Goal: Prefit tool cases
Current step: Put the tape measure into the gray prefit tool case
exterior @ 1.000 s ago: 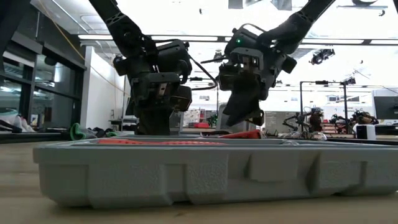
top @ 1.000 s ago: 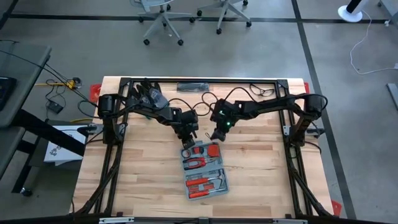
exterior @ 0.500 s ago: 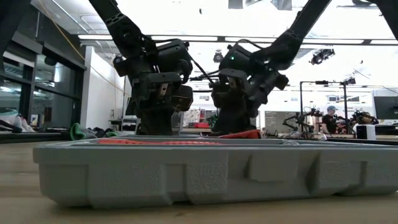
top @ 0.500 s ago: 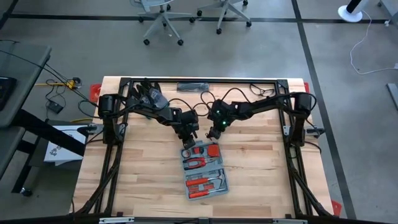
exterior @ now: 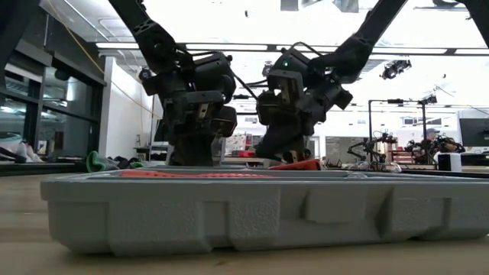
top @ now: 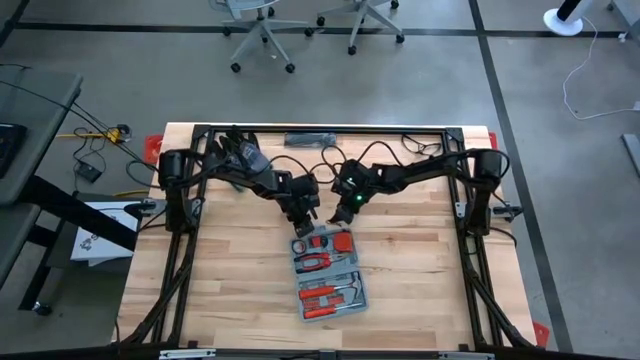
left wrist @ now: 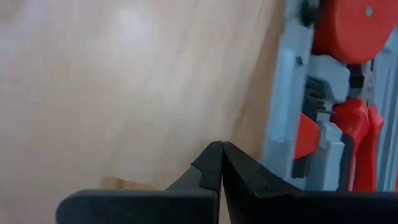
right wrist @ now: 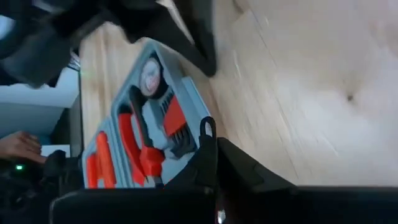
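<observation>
Judging tool case (top: 329,271) rigid, light, open; we grip tape measure's black strap; left gripper (top: 301,221) closed, empty, right gripper (top: 342,214) closed on strap.

Even, diffuse light fills the high view: the worktop (top: 230,270) is bright and warm, with only faint shadows under the arms, and the floor (top: 560,110) shows a soft sheen. The low view is strongly backlit. Ceiling lights (exterior: 229,47) at 12 o'clock blow out to white, so both arms read as near silhouettes, while the case (exterior: 260,210) in the foreground is softly lit and slightly out of focus. Both wrist views are blurred. In the left one the worktop glares pale towards 11 o'clock and the fingers (left wrist: 214,165) are dark and soft-edged. The right one is smeared, with a bright patch at 2 o'clock.
</observation>
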